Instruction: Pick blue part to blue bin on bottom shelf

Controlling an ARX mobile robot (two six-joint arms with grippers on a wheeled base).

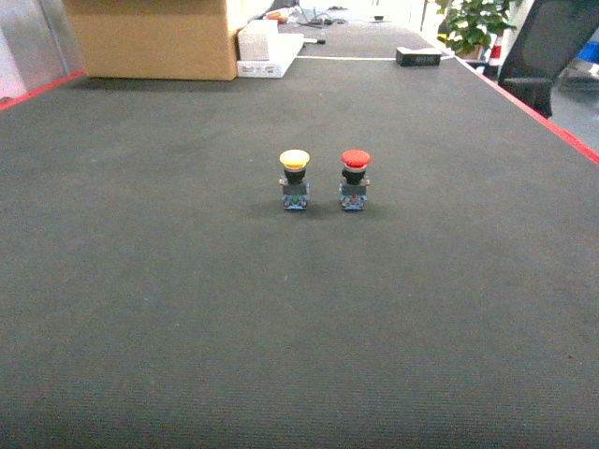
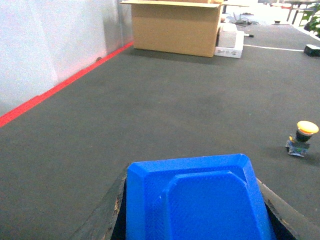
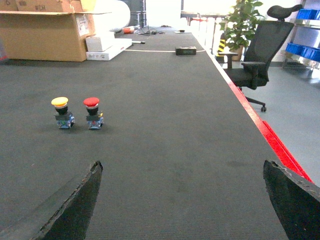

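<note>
The dark mat table (image 1: 140, 309) carries one cardboard box (image 1: 154, 37), its contents out of sight. The left gripper (image 2: 192, 210) has its fingers closed around one blue part. The right gripper (image 3: 182, 200) stands spread wide, holding nothing. Two push-buttons stand side by side: one yellow-capped button (image 1: 295, 180), one red-capped button (image 1: 355, 179)

Dark surface (image 1: 187, 309) with red edge stripe, yellow button (image 1: 295, 180) just beside red button (image 1: 355, 179), cardboard box (image 1: 154, 37) at back, office chair (image 3: 260, 55), potted plant (image 3: 240, 22)
</note>
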